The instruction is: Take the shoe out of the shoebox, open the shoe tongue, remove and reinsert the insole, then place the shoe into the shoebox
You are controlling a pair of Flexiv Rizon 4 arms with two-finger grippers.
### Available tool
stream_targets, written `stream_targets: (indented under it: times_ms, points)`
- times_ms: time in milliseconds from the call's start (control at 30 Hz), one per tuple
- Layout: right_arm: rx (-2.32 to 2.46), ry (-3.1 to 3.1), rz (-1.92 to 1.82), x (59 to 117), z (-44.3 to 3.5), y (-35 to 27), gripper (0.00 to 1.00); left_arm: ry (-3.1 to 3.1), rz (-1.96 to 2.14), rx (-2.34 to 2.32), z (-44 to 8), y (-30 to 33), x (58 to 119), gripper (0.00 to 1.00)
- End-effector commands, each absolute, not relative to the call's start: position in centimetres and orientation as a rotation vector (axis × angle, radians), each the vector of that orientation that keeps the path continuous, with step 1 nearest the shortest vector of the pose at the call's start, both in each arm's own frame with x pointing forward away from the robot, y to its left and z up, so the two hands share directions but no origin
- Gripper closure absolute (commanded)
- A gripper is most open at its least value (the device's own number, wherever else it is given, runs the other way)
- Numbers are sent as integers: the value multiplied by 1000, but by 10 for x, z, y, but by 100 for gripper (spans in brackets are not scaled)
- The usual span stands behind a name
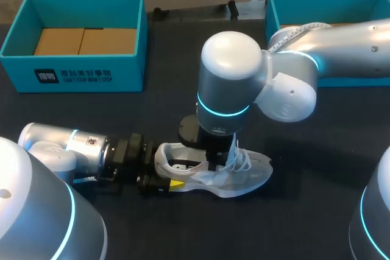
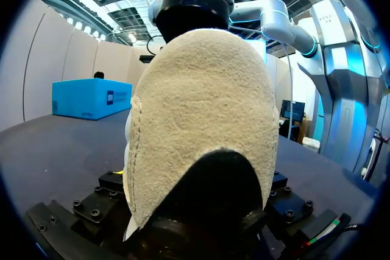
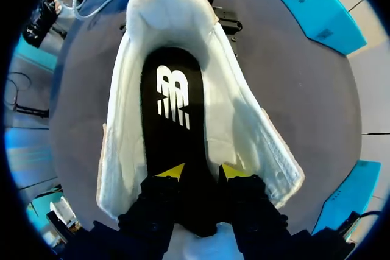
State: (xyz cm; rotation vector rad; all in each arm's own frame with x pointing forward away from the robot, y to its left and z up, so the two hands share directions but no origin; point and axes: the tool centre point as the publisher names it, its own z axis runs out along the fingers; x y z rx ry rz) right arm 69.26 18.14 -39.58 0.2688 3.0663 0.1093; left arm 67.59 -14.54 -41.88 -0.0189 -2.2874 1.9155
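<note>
A white shoe [image 1: 247, 178] lies on the dark table [image 1: 317, 150], toe to the right. My left gripper [image 1: 167, 170] holds its heel, one yellow tip against the near side. In the left wrist view the beige heel [image 2: 201, 120] fills the space ahead. My right gripper [image 1: 214, 161] points down into the shoe's mouth from above. In the right wrist view its fingers [image 3: 172, 172] stand apart over the black insole [image 3: 173, 108], which lies flat inside the shoe [image 3: 250, 126]; the gripper [image 3: 203, 172] is open. White laces [image 1: 241, 159] hang loose by it.
A blue shoebox [image 1: 79, 76] with brown cardboard in its bottom stands at the back left. A second blue box [image 1: 292, 4] sits at the back right, partly behind my right arm. Bare table lies between the boxes and the shoe.
</note>
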Motion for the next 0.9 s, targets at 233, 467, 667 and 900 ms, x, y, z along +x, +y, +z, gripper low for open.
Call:
stream_targets:
  times_ms: [233, 467, 667, 900]
  points:
    - [236, 3126, 106, 694, -418, 195, 58, -2289, 1916, -17, -419, -146, 675, 100]
    - [250, 3224, 89, 677, -430, 192, 58, -2289, 1916, -17, -419, -146, 675, 100]
    - [300, 3308, 66, 660, -439, 188, 65, -2289, 1916, -17, -419, -146, 675, 100]
    - [347, 3345, 74, 651, -445, 186, 100, -2289, 1916, -17, -419, -146, 675, 100]
